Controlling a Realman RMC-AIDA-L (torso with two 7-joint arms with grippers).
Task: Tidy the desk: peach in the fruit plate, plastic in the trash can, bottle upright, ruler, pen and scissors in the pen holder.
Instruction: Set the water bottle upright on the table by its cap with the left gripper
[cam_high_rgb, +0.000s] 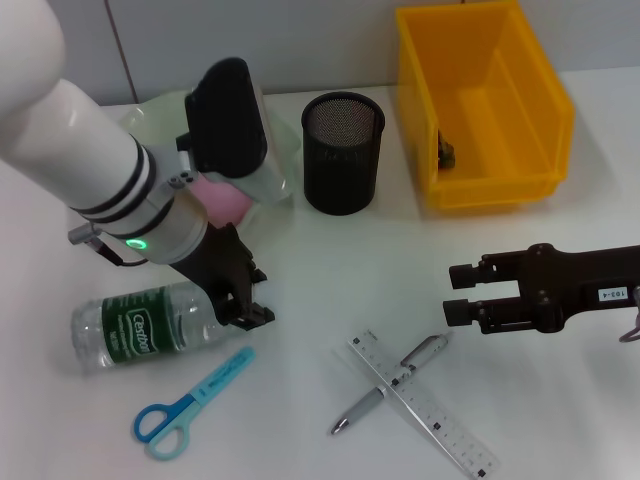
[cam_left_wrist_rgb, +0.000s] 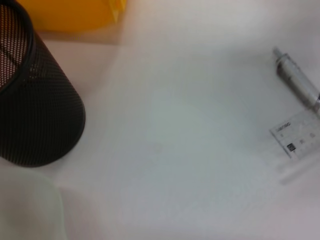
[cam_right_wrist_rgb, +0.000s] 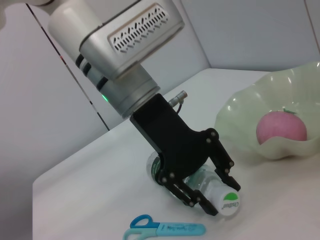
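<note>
Head view, left gripper: black fingers lowered around the cap end of the small clear plastic bottle with a green label, which lies on its side on the plain white desk.
Head view, right gripper: hangs over the right part of the desk, fingers apart, holding nothing.
Head view, stationery: the small scissors with blue loop handles lie just below the bottle; the slim silver-grey pen lies crossed with the long flat clear ruler.
Head view, containers: the black wire mesh pen holder stands between the pale green wavy-rimmed fruit plate and the bright yellow rectangular trash can, which has a dark scrap inside.
Head view, peach: round pink fruit, partly hidden behind the left arm, in the plate.
Left wrist view: pen holder, a corner of the trash can, the pen's end and the ruler's end on white desk.
Right wrist view: the left gripper's fingers are closing around the lying bottle near its white and green cap; scissors in front; peach resting in the plate.
</note>
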